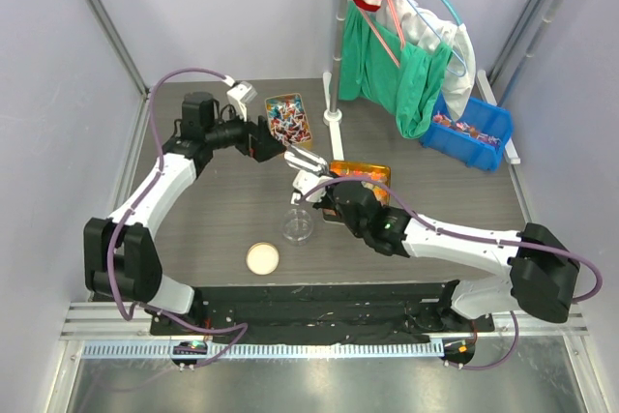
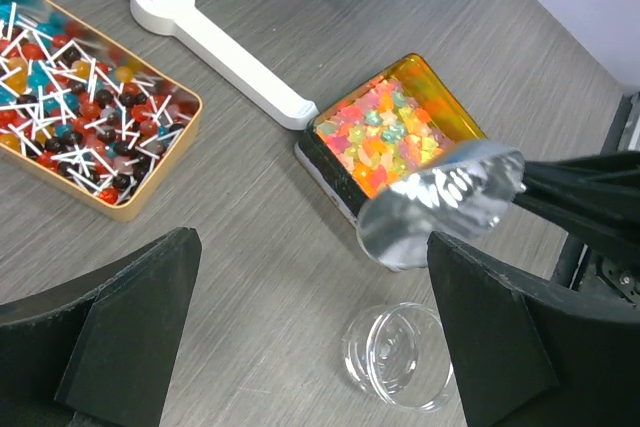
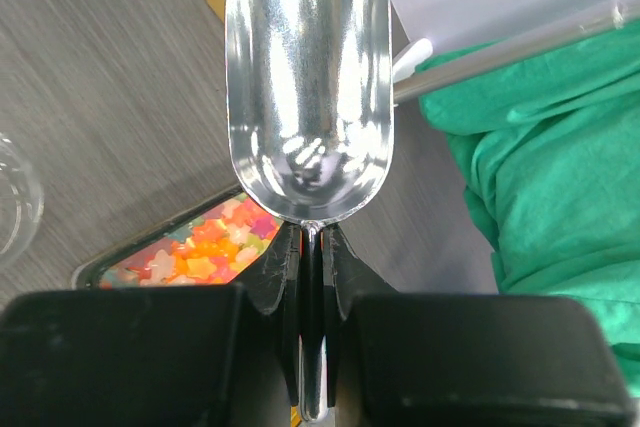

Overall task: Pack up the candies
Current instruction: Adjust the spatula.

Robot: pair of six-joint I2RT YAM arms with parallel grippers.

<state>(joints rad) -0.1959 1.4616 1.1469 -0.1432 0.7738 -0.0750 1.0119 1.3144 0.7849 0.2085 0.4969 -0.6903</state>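
Right tool (image 3: 312,245) pinching scoop (image 3: 305,77), over jelly tin (image 2: 322,169) edge, jar (image 2: 395,357) near

A dark grey wood grain is shown on the tabletop (image 1: 213,229). Red, blue and white are seen among the candies (image 2: 80,112) in a tan tray (image 2: 125,211). The jelly pieces (image 2: 385,137) are coloured orange, yellow, green and pink; the scoop (image 3: 305,77) is mirrored silver, the cloth (image 3: 540,177) green.

Jelly tin (image 2: 450,102) sits on my worktop (image 2: 250,237) just beside the white stand's (image 2: 225,52) foot, green cloth (image 1: 406,79) hanging behind.
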